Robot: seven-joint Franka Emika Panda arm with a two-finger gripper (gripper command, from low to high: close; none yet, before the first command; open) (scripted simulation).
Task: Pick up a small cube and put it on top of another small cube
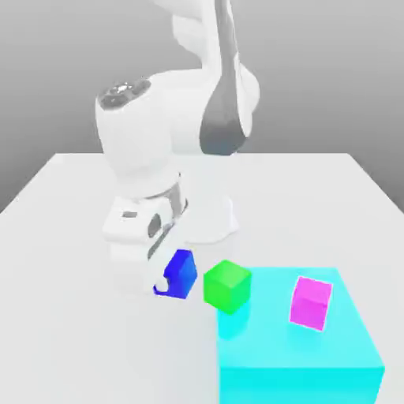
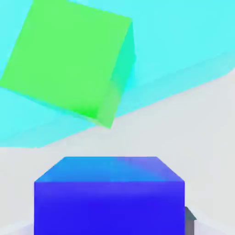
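The pincer [image 1: 170, 278] is clamping the blue cube [image 1: 181, 273], carrying it above the tabletop [image 1: 71, 237] just beside the green cube [image 1: 227, 286] on the cyan block [image 1: 316, 351]. Judging risks: coming in low could be knocking the green cube away; off-centre release could be toppling the blue cube.

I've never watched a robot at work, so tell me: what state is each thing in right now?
Tool: shut on the blue cube.
Blue cube: held in the tool, tilted, beside the green cube.
Green cube: on the cyan block's corner, nothing on top.
Magenta cube: on the cyan block, free, apart from the others.
Cyan block: flat on the white table.
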